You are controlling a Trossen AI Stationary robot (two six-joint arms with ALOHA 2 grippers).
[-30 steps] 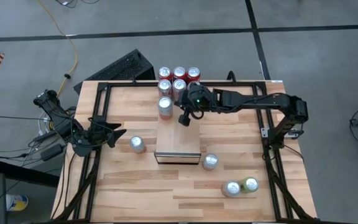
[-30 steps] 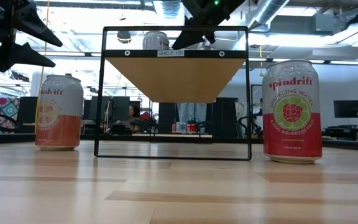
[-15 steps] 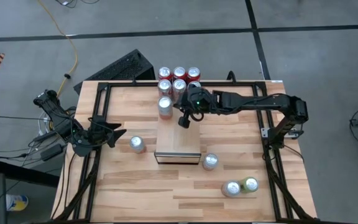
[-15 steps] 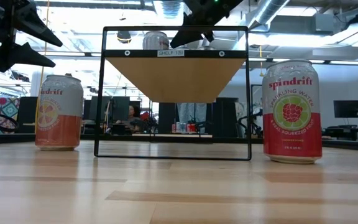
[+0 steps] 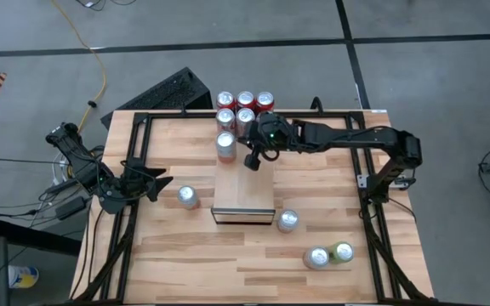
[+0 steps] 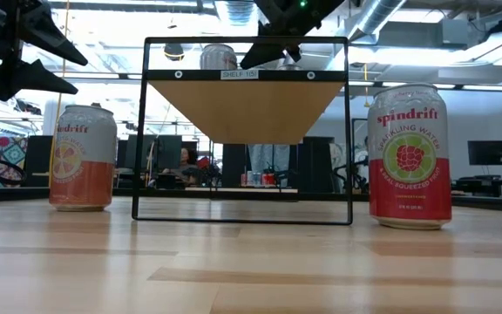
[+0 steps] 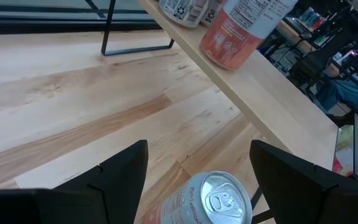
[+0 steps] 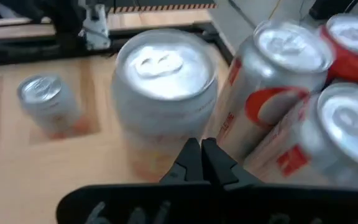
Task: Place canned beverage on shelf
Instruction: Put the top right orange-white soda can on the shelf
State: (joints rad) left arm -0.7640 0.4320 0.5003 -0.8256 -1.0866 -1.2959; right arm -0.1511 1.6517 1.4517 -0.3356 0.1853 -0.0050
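The shelf [image 5: 243,191] stands mid-table, with a light wood top and a dark front edge. A silver can [image 5: 225,144] stands upright on its base at the shelf's left edge, about midway along, and it also shows in the low view [image 6: 219,57]. My right gripper [image 5: 252,161] is shut and empty. It hangs over the shelf, just right of that can [image 8: 163,87]. My left gripper [image 5: 156,183] is open at the table's left. Its fingers stand apart above and slightly left of an upright can [image 7: 210,199] on the table, without touching it.
Several red-and-white cans [image 5: 245,109] stand clustered on the far part of the shelf. An upright can [image 5: 287,221] stands right of the shelf's front. Two more cans [image 5: 317,257], one with a green top [image 5: 343,252], stand near the front right. A black frame [image 5: 373,195] edges the table.
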